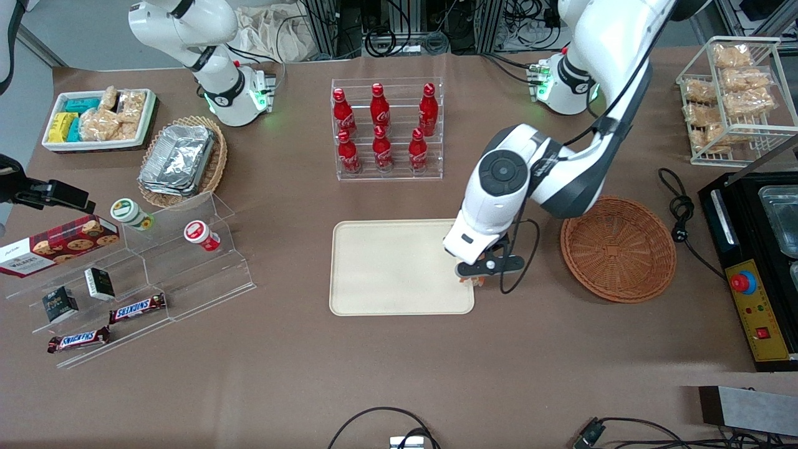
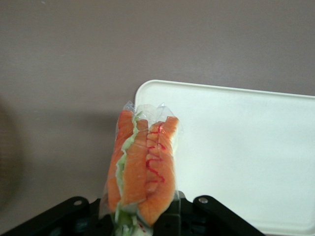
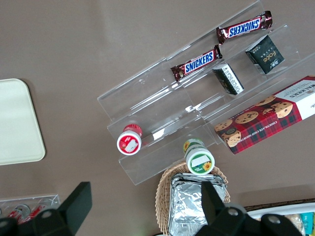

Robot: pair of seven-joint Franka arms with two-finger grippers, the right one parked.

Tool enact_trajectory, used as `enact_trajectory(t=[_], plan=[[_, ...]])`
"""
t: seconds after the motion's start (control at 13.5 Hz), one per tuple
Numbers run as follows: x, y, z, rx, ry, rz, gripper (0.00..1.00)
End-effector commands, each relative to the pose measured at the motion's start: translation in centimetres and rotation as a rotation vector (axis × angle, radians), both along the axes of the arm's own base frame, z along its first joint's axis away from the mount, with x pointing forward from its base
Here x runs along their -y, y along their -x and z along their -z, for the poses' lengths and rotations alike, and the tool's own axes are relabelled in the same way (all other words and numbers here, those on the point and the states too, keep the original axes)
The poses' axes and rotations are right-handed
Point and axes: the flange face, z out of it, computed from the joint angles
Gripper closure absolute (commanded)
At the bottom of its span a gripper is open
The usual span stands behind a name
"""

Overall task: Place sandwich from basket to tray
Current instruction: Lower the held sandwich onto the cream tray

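The sandwich (image 2: 142, 167), orange and green filling showing through clear wrap, is clamped in the end effector (image 1: 475, 279) above the tray (image 1: 386, 268), at the tray's edge nearest the basket (image 1: 617, 249), which sits on the brown surface (image 1: 399, 374).

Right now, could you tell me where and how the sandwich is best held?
As the gripper holds it now: shut across the flat bread faces at one end of the sandwich, coming from above. The wedge is thin there, and the orange cut edge hangs free over the tray's edge nearest the basket.
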Motion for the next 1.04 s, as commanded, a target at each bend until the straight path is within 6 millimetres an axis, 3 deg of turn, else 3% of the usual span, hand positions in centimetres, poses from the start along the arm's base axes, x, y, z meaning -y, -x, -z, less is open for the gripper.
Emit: enact_trajectory(t=[0.0, 0.44, 0.52, 0.96], plan=[[1.7, -0.9, 1.2, 0.020, -0.005, -0.024, 0.77], [4.7, -0.4, 6.0, 0.070, -0.044, 0.074, 0.77], [5.7, 0.2, 6.5, 0.078, -0.039, 0.099, 0.77], [7.3, 0.9, 9.4, 0.096, -0.038, 0.170, 0.74]])
